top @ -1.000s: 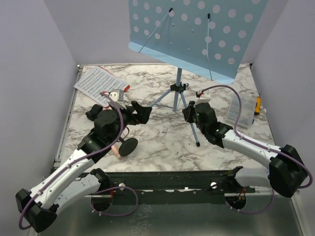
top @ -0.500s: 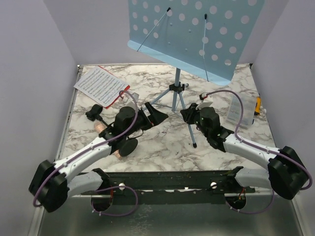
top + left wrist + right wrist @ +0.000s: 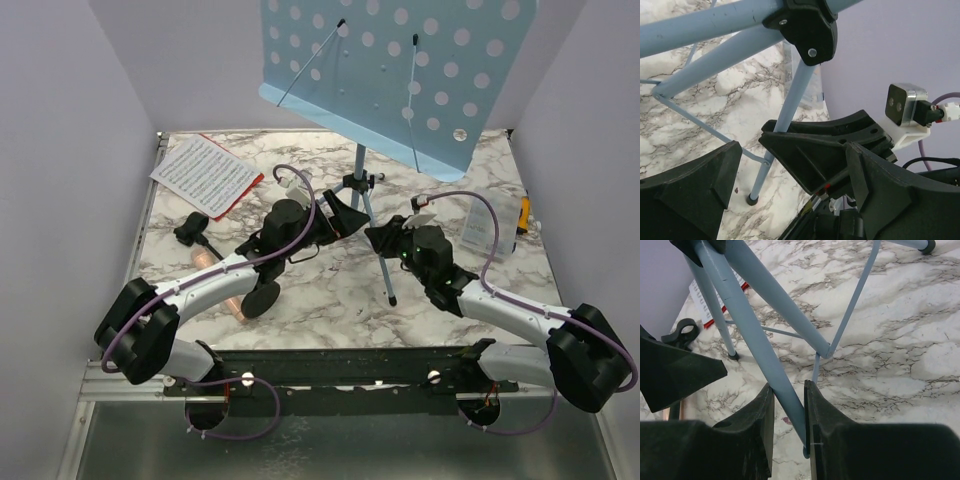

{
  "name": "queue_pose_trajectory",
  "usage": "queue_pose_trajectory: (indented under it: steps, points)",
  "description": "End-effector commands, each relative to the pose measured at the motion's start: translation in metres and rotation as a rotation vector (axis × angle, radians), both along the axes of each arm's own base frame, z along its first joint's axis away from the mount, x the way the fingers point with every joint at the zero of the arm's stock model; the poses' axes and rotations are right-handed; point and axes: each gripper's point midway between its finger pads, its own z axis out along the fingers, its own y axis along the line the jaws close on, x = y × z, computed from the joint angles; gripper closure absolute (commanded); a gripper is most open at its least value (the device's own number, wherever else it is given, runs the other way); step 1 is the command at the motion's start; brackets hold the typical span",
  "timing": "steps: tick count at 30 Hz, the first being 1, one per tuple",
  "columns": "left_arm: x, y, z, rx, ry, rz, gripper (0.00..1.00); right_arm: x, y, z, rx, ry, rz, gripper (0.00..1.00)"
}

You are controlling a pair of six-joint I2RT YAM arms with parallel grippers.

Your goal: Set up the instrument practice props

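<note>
The light blue perforated music stand (image 3: 400, 70) stands at the back on its tripod legs (image 3: 360, 195). My right gripper (image 3: 386, 240) is shut on the near tripod leg (image 3: 765, 360), its jaws pinching the tube (image 3: 788, 387). My left gripper (image 3: 342, 218) is open and empty just left of the tripod; in its wrist view (image 3: 792, 150) a leg (image 3: 785, 115) and the right gripper show between its fingers. The white sheet music (image 3: 203, 172) lies on the red sheet (image 3: 245, 195) at back left. The pinkish-beige microphone (image 3: 232, 300) lies flat beside its black round base (image 3: 262, 298).
A small clear box (image 3: 480, 230) and a yellow item (image 3: 522, 215) sit by the right wall. A black clip piece (image 3: 190, 228) lies left of my left arm. Grey walls close in the marble table (image 3: 330, 290) on both sides.
My left arm has swung right, away from the microphone, to the tripod's left side. My right gripper stays shut on the leg; the stand has shifted slightly.
</note>
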Motion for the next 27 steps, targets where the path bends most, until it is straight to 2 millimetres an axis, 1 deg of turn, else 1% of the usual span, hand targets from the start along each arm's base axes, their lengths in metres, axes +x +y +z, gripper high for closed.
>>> queue_pose_trajectory:
  steps: [1,3,5,7,8,9,11,15,18,20,23,27]
  points:
    - [0.014,-0.001,0.01,-0.004,-0.047,0.076,0.1,-0.052,-0.011,-0.094,-0.096,0.342,0.041,1.0]
    - [0.017,-0.002,0.006,0.007,-0.041,0.09,0.09,-0.052,-0.01,-0.093,-0.085,0.332,0.044,0.99]
    - [0.022,-0.002,0.006,0.013,-0.039,0.109,0.04,-0.053,-0.009,-0.093,-0.081,0.346,0.048,0.99]
    - [0.023,-0.005,0.005,0.029,-0.05,0.099,0.04,-0.054,-0.006,-0.093,-0.064,0.344,0.059,0.99]
    - [0.024,-0.007,0.004,0.038,-0.056,0.092,0.06,-0.055,-0.005,-0.093,-0.06,0.341,0.065,0.99]
    - [0.025,-0.008,0.004,0.045,-0.059,0.088,0.11,-0.054,-0.005,-0.093,-0.061,0.341,0.064,0.99]
    - [0.028,-0.011,0.005,0.063,-0.066,0.08,0.16,-0.054,-0.006,-0.091,-0.069,0.349,0.061,1.0]
    - [0.035,-0.021,0.003,0.083,-0.078,0.064,0.23,-0.055,-0.007,-0.089,-0.057,0.329,0.064,0.99]
    - [0.039,-0.035,0.001,0.087,-0.079,0.02,0.28,-0.057,-0.008,-0.091,-0.066,0.343,0.06,1.0]
    - [0.046,-0.042,-0.003,0.11,-0.094,0.01,0.32,-0.058,-0.008,-0.094,-0.055,0.339,0.064,0.99]
    - [0.059,-0.052,-0.013,0.188,-0.106,-0.014,0.34,-0.063,-0.006,-0.102,-0.052,0.374,0.078,0.99]
    - [0.067,-0.065,-0.03,0.254,-0.097,-0.094,0.49,-0.073,-0.001,-0.112,0.005,0.395,0.108,1.0]
